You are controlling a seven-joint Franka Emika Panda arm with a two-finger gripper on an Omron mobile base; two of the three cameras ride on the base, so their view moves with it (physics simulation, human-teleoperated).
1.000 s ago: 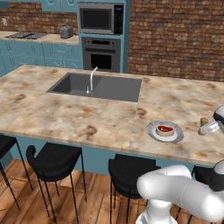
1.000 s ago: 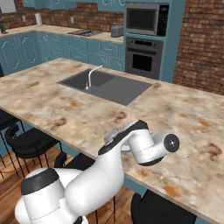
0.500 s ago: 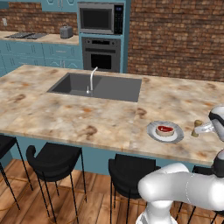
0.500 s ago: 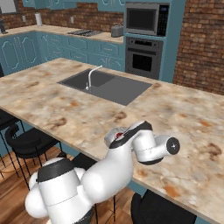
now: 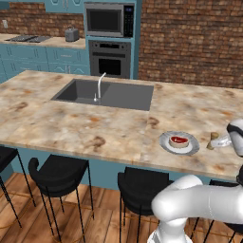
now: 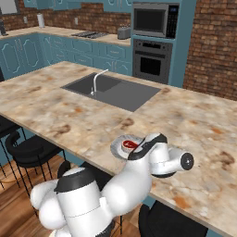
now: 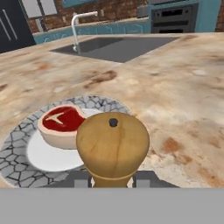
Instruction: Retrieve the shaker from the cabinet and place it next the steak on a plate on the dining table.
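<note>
The tan wooden shaker (image 5: 211, 141) is held over the marbled dining table (image 5: 95, 124), just right of the plate (image 5: 167, 145). My gripper (image 5: 218, 142) reaches in from the right and is shut on the shaker. In the hand view the shaker's knobbed top (image 7: 113, 144) looms between my gripper (image 7: 113, 180), whose dark fingers flank its neck. The red steak (image 7: 61, 121) lies on the grey-rimmed plate (image 7: 17, 146) just behind and left of it. In the right base view my arm covers part of the plate (image 6: 118, 146) and the steak (image 6: 129, 145).
A dark inset sink (image 5: 107, 94) with a silver tap (image 5: 99, 85) lies in the table's middle. Black stools (image 5: 59, 173) stand along the near edge. A built-in oven and microwave (image 5: 110, 21) are in the far teal and brick wall.
My gripper has carried the shaker a little left and down, closer to the plate's right side. The plate and steak have stayed put.
</note>
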